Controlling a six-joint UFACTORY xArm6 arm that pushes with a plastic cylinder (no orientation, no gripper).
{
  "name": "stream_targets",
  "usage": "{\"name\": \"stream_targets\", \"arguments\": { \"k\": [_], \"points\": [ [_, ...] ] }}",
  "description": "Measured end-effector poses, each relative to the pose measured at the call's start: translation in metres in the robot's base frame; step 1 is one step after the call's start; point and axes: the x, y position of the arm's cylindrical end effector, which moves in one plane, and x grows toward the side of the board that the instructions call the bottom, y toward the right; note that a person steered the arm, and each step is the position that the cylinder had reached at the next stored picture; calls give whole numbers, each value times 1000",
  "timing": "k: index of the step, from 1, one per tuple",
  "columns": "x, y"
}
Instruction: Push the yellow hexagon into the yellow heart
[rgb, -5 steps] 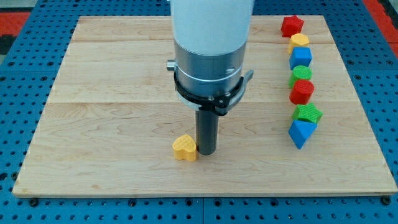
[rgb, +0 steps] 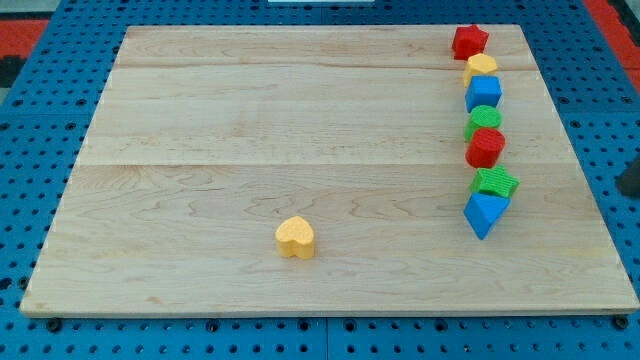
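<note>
A yellow heart (rgb: 295, 237) sits alone near the wooden board's (rgb: 250, 130) six o'clock edge; toward three o'clock a column of blocks climbs away: blue (rgb: 484, 214), green (rgb: 494, 183), red (rgb: 485, 147), green (rgb: 483, 122), blue (rgb: 483, 94), the yellow hexagon (rgb: 481, 66), red (rgb: 469, 41); my tip is only partly in frame, its state impossible to tell.

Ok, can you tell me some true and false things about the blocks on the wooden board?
1. The yellow heart block sits alone near the view's bottom. True.
2. The yellow hexagon block touches the heart. False: it sits far off in the column at the view's right.
3. A red block tops that column. True.
4. My tip is pressing on the heart. False: my tip is far from it, at the view's right edge.
5. The column's lowest block is green. False: it is a blue block.
</note>
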Motion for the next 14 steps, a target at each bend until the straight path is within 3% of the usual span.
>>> {"name": "stream_targets", "arguments": {
  "k": [2,3,5,7,8,9,10,14],
  "points": [
    [-163,0],
    [-188,-26],
    [-183,-120],
    [-172,-113],
    [-173,-155],
    [-187,-233],
    [-168,-272],
    [-143,-301]
  ]
}}
